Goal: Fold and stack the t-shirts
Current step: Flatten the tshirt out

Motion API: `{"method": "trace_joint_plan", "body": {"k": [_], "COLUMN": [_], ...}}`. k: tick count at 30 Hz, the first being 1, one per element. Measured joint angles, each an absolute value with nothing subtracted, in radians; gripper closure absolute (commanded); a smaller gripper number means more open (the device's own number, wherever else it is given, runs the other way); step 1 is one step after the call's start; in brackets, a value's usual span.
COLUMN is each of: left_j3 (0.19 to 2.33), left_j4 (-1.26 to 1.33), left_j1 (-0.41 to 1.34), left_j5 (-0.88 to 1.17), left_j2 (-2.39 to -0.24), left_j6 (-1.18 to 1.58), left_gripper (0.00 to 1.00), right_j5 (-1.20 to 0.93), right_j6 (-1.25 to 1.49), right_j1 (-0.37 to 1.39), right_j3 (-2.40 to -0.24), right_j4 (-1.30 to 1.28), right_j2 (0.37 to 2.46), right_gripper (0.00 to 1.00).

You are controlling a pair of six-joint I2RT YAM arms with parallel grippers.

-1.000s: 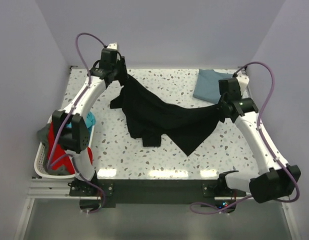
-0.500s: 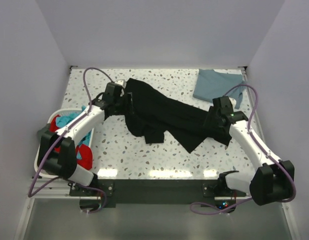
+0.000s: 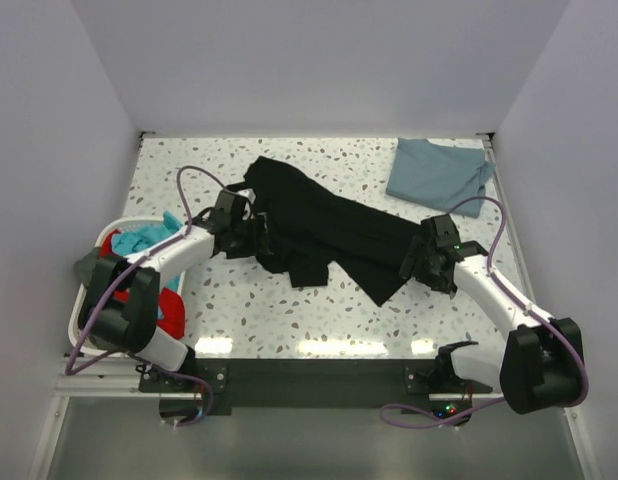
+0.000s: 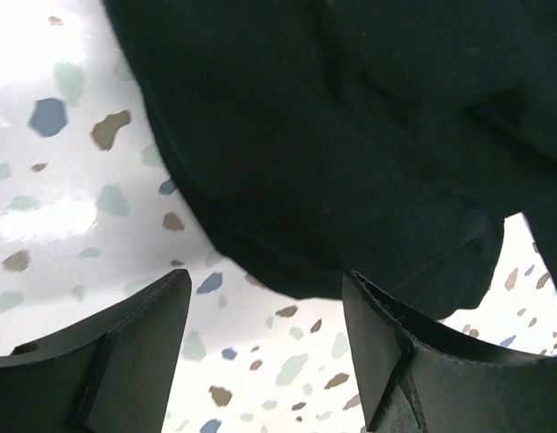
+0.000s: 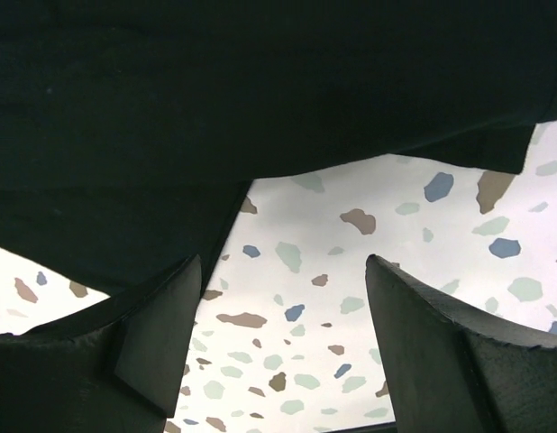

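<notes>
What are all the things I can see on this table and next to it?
Black soft cloth t-shirt: one, black, crumpled in the middle of the table.
Slate-blue cloth t-shirt: one, dusty blue, folded, far right corner.
White plastic laundry basket: one, white, left edge.
Clothes in the basket: several; red, teal, grey.
Speckled terrazzo table: one, white with coloured flecks.
Left gripper: one, black, open, empty, at the black shirt's left edge.
Right gripper: one, black, open, empty, at its right edge.

text: none legible | labels: none | brands: none | numbers: none
</notes>
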State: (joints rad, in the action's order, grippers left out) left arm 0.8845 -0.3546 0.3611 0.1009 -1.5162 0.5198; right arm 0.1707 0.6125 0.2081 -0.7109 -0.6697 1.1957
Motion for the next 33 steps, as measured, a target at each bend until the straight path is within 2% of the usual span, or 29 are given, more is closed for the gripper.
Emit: {"method": "trace_joint_plan", "body": {"k": [3,5,7,8,10,11,12,18,23,24,25,28,33], "left_j3": [0.881,0.879,0.879,0.879,0.879,0.879,0.879,0.909,0.942,0.947,0.950,0.951,0.951], "left_j4": [-0.313,-0.289,-0.268,-0.263,-0.253,-0.248,-0.247,-0.275,-0.311,-0.315,-0.316,-0.327,-0.360], "left_j1": [0.364,0.368,0.374,0.376,0.381,0.382,0.383,0.387,0.387,0.387,0.387,0.394,0.432], "left_j5": [0.125,0.134,0.142,0.145,0.146,0.146,0.146,0.148,0.126,0.126,0.127,0.130,0.113], "left_j2": [-1.558,-1.579,-1.604,-1.615,-1.632,-1.639,-1.644,-1.638,-1.545,-1.532,-1.527,-1.540,-1.610], "left_j6": [0.540,0.549,0.560,0.566,0.568,0.569,0.574,0.563,0.553,0.548,0.543,0.527,0.517], "left_gripper": [0.28,0.33,0.43,0.53,0.65,0.91,1.00,1.00,1.00,0.93,0.81,0.63,0.49], "right_j5": [0.159,0.154,0.145,0.141,0.138,0.138,0.138,0.138,0.135,0.134,0.134,0.132,0.131], "right_j6": [0.615,0.617,0.619,0.619,0.620,0.620,0.619,0.619,0.619,0.619,0.619,0.619,0.620], "right_j1": [0.208,0.208,0.208,0.208,0.208,0.208,0.208,0.208,0.208,0.208,0.208,0.208,0.208], "right_j3": [-0.711,-0.711,-0.711,-0.711,-0.711,-0.711,-0.711,-0.711,-0.711,-0.711,-0.711,-0.711,-0.711], "right_j4": [-0.657,-0.656,-0.656,-0.656,-0.656,-0.656,-0.657,-0.657,-0.655,-0.653,-0.650,-0.641,-0.640], "right_j2": [1.195,1.195,1.195,1.195,1.195,1.194,1.192,1.188,1.189,1.189,1.189,1.189,1.183], "right_gripper": [0.23,0.23,0.23,0.23,0.23,0.23,0.23,0.23,0.23,0.23,0.23,0.23,0.23]}}
